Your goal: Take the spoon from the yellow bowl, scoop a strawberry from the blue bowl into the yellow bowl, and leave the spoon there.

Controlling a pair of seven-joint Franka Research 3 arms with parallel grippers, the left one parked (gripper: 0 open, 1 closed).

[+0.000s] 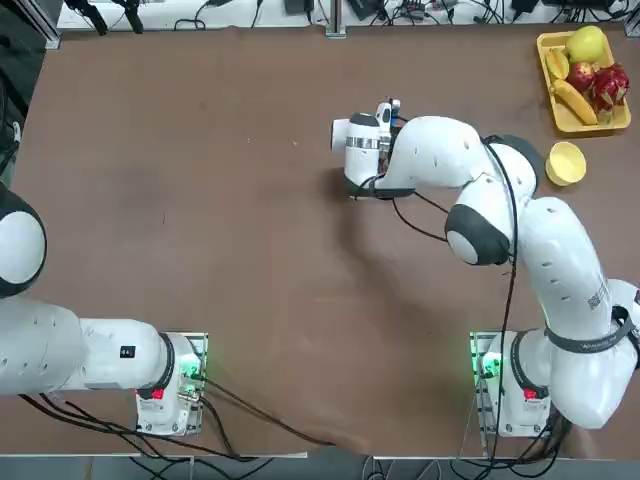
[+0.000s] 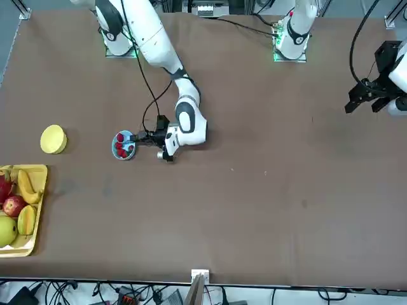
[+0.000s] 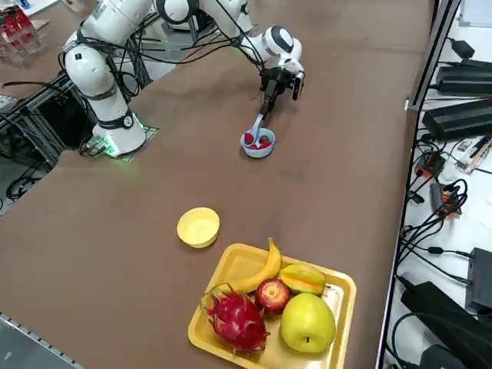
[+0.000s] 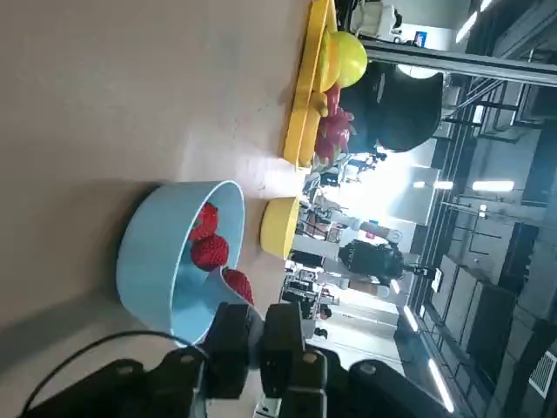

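Spoon (image 3: pixel 257 124), just one, sits in your right gripper (image 4: pixel 261 335) — the jaws are closed narrow on its handle, and its head is down inside the blue bowl (image 4: pixel 144 252). You have two small round bowls on the table, the blue one under the gripper and the yellow bowl (image 3: pixel 197 228) well apart from it, toward the robot's right.

You can count three strawberries (image 4: pixel 210 252) in the wrist view, all in the blue bowl; one is right against the spoon's head, though you cannot tell whether it rests in it. The front view may show another, too small to be sure.

One yellow tray (image 3: pixel 348 307) holds five fruits: one banana (image 3: pixel 265 270), one red apple (image 3: pixel 273 295), one dragon fruit (image 3: pixel 237 320), one round green fruit (image 3: pixel 307 324) and one yellow-green fruit (image 3: pixel 304 278). It lies in the table's far right corner, close to the edges, with the yellow bowl near its rim but not touching.

Between the two bowls you have open brown tabletop (image 2: pixel 92 101) — and a broad bare stretch runs from the blue bowl toward the robot's left.
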